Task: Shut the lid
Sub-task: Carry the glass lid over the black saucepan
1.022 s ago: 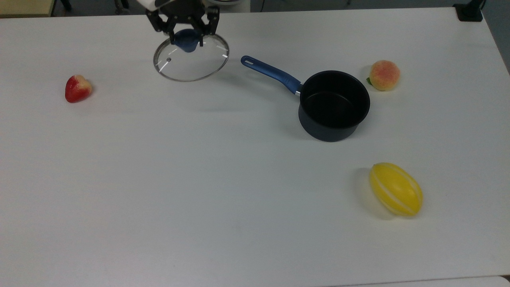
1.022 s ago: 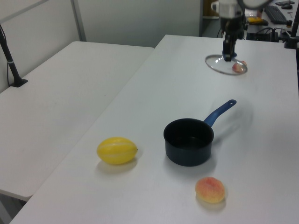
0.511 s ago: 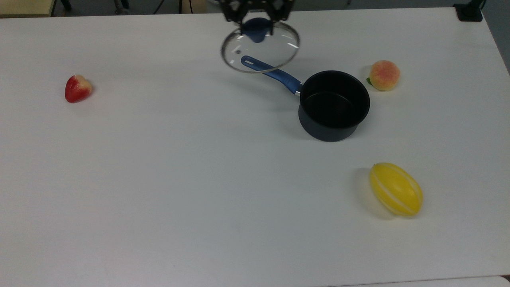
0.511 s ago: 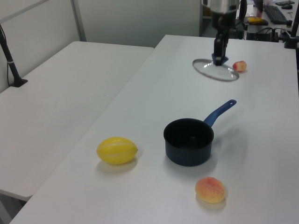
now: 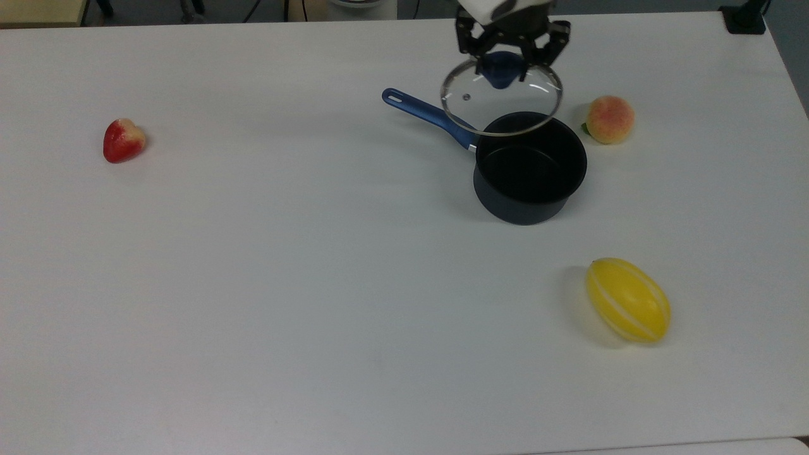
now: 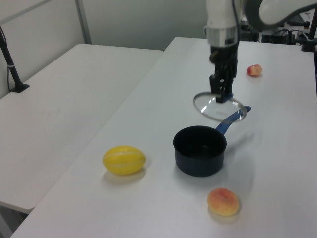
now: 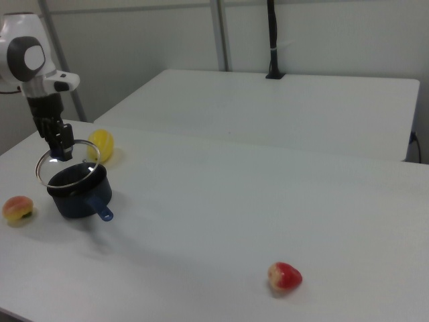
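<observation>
One arm reaches down over the white bench (image 5: 316, 284), and its gripper (image 5: 504, 63) has its jaws clamped on the blue knob (image 5: 502, 69) of the lid (image 5: 502, 104), holding it in the air. The lid hangs close to flat, knob up, slightly tilted in the left view (image 6: 219, 107), with its steam hole (image 5: 466, 97) toward the top view's left. In the top view the lid overlaps the pan's far rim and the root of the handle; in the right view (image 7: 67, 163) it sits just above the pan mouth, not touching it. The pan (image 5: 529, 167) stands upright and open, its blue handle (image 5: 430, 117) running its long axis up and toward the top view's left. A peach (image 5: 609, 119) lies near the pan on the top view's right, a yellow melon (image 5: 628, 300) lies well apart toward the near edge with its long axis slanting, and a strawberry (image 5: 123, 139) lies far off on the top view's left.
</observation>
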Robot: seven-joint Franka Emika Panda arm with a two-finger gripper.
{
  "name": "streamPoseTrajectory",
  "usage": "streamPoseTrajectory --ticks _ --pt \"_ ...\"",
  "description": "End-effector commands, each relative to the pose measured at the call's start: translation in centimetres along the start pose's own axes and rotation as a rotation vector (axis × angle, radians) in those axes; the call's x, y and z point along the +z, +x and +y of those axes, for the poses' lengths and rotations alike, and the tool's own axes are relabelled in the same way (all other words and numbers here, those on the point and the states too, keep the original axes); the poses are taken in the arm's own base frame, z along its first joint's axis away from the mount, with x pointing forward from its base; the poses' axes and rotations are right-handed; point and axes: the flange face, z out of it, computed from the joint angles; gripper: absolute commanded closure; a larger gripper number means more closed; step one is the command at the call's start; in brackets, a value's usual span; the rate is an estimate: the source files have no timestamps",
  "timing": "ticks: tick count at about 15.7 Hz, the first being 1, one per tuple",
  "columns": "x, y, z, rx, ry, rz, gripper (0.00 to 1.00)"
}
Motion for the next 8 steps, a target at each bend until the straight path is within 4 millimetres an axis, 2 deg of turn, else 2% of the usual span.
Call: streamPoseTrajectory --ticks 1,5,8 --pt "2.2 1.3 -4.5 0.064 0.011 0.003 0.98" --pt "5.7 3.3 -6.1 0.138 0.036 0.008 0.98" --pt "6.8 3.9 -6.6 0.159 0.055 0.024 0.98"
